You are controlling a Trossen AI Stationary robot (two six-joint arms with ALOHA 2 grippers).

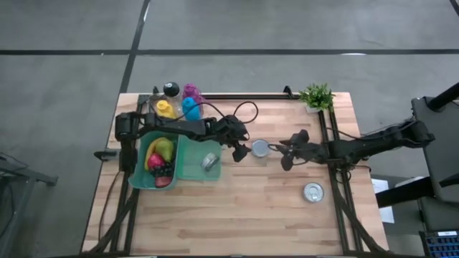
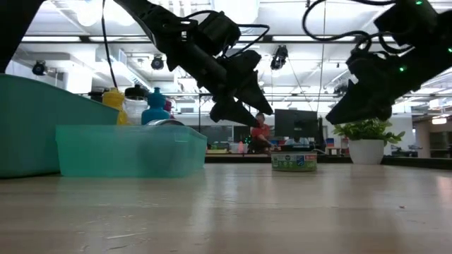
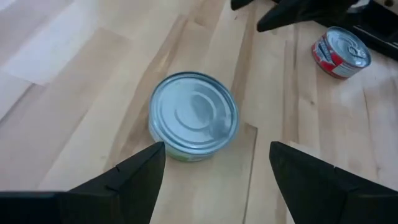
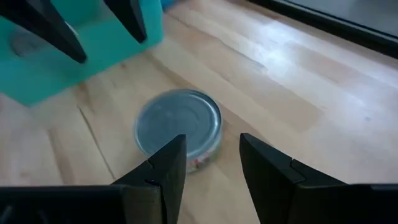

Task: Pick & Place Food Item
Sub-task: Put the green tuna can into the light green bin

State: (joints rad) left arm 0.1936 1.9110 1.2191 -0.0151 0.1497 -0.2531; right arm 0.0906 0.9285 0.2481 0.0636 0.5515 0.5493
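With the can (image 1: 261, 148) sitting on the table (image 1: 244, 208) between the open left gripper (image 1: 240, 152) and the nearly closed, empty right gripper (image 1: 285, 159), both arms crowd it and risk colliding or knocking it away.

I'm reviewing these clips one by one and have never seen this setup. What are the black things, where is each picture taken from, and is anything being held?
Two robot arms work over a wooden table. One picture looks straight down, one looks level across the tabletop, and two come from cameras on the wrists. The left gripper hangs open above a green-labelled can; the right gripper, nearly shut, is beside it. Neither holds anything. A second can sits apart, nearer the table's front edge. At left are teal bins with toy fruit, some bottles, and a potted plant.
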